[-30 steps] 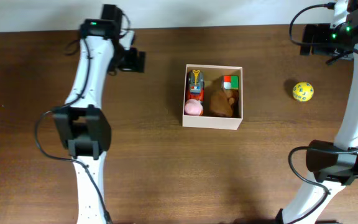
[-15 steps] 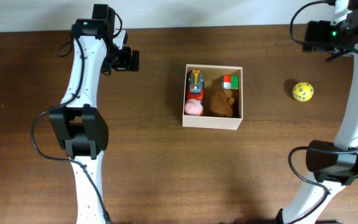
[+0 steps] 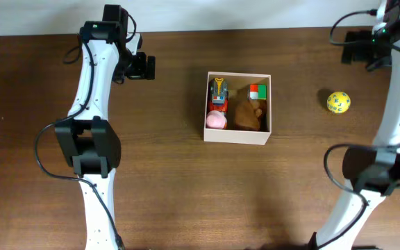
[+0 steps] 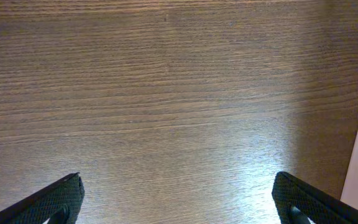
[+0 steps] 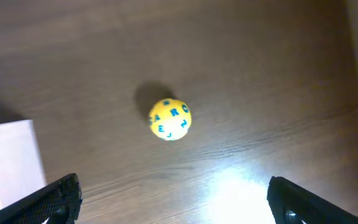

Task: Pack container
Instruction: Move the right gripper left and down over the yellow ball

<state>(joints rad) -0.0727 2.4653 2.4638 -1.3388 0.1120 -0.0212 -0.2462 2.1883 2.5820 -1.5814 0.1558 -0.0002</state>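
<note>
Right gripper [image 5: 174, 202]: jaws wide, empty.
Yellow ball [image 5: 169, 119]: loose, 3 o'clock of container [image 3: 238, 137].
Approach: centre jaws, descend, close gently; ball may roll.

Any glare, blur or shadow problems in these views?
Left wrist: bright glare on the table, lower right; grain sharp. Right wrist: same glare lower right; yellow ball slightly soft, its shadow up-left. Overhead: even light, container crisp, no glare.
</note>
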